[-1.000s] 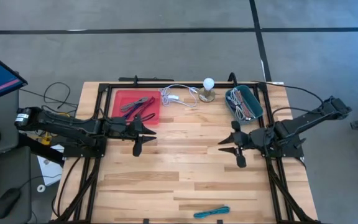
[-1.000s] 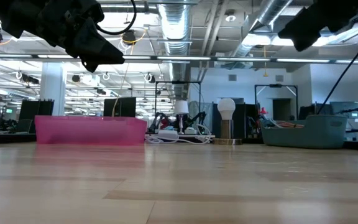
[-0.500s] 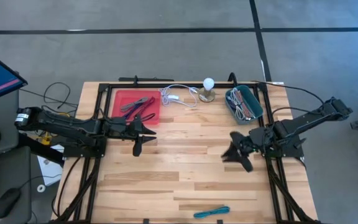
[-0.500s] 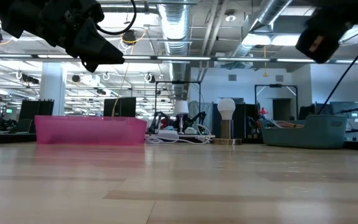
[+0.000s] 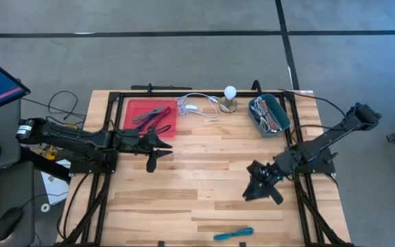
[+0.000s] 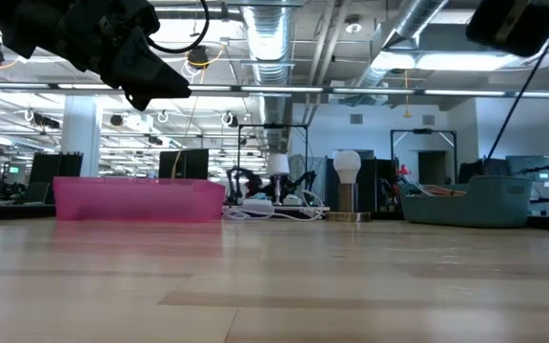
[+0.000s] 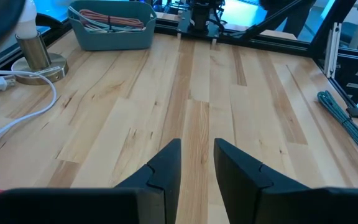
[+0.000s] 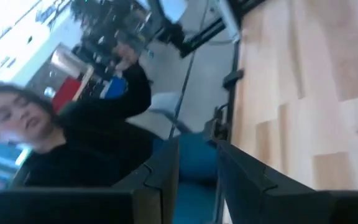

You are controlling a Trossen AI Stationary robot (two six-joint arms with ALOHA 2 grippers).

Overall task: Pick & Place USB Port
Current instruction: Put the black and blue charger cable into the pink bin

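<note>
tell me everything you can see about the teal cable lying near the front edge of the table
The teal cable is a thin cord gathered into a short, elongated bundle, lying flat on the wooden table near its front edge, slightly angled. In the left wrist view it looks braided or finely textured, with a dark band around the bundle. Nothing holds it; only the table touches it. The right hand hangs nearest, clearly apart from it.

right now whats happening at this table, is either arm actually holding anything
Neither arm holds anything. The right claw is open and empty above the bare wood, angled toward the teal cable at the table's near edge. The left claw waits beside the red tray, its fingers parted with nothing between them. The teal bin of cables, the bulb lamp and its white cord sit along the far edge.
</note>
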